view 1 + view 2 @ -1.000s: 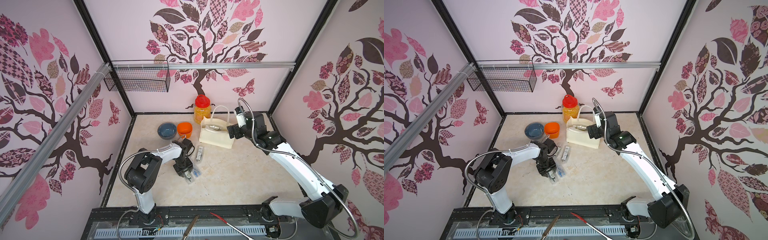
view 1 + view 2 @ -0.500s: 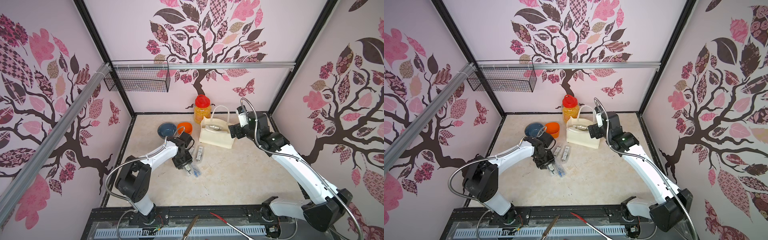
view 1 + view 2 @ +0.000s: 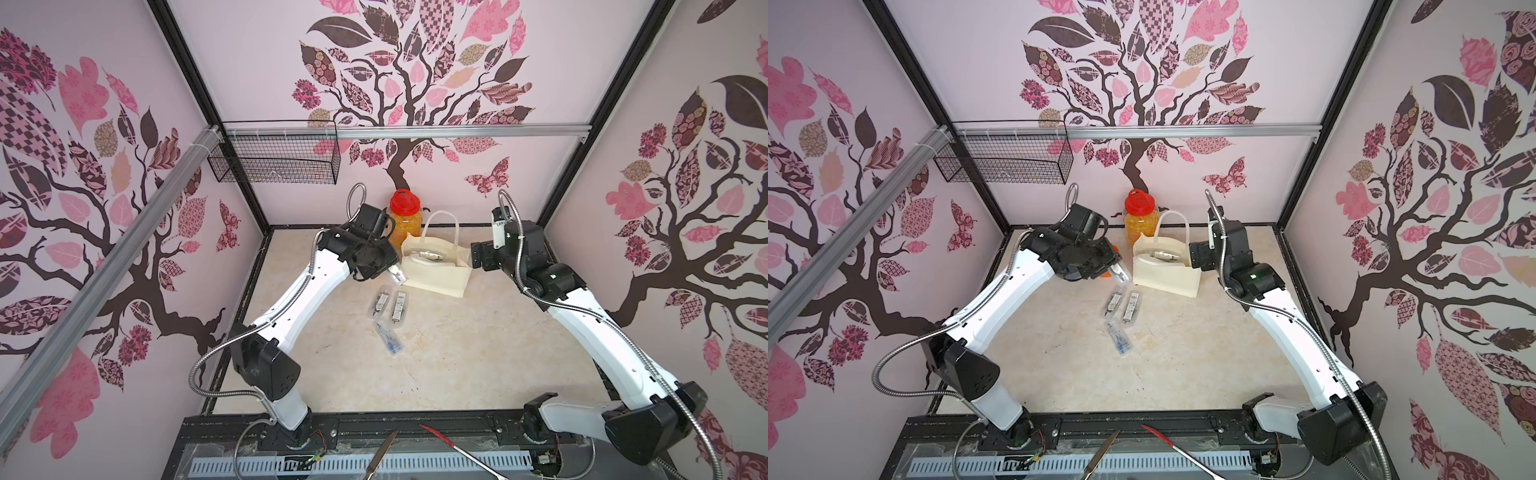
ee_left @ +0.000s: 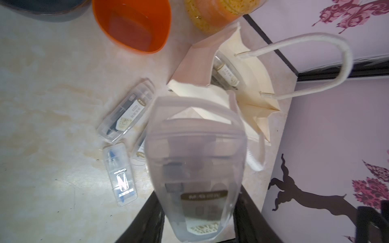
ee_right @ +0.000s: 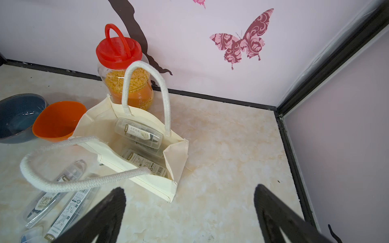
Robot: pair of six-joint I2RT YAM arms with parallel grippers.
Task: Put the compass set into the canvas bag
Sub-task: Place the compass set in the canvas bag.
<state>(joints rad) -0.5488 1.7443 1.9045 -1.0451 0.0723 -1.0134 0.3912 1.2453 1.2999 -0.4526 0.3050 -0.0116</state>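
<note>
The left gripper (image 3: pixel 390 270) is clamped on 1 compass set (image 4: pixel 195 160), a clear, hard plastic case with rounded ends, held in the air just beside the canvas bag (image 3: pixel 436 280). It looks light, stiff and slick, so gripping across its narrow sides seems safest. The bag is soft cream fabric with rope handles (image 5: pixel 145 88) and holds 2 cases (image 5: pixel 139 133). 3 more cases (image 3: pixel 379 300) lie on the marbled table (image 3: pixel 457 353). The right gripper (image 5: pixel 188 187) hovers empty, jaws wide.

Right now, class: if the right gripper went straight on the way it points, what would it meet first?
Probably the canvas bag: its end wall stands just ahead of the open right gripper, though depth is hard to judge.
</note>
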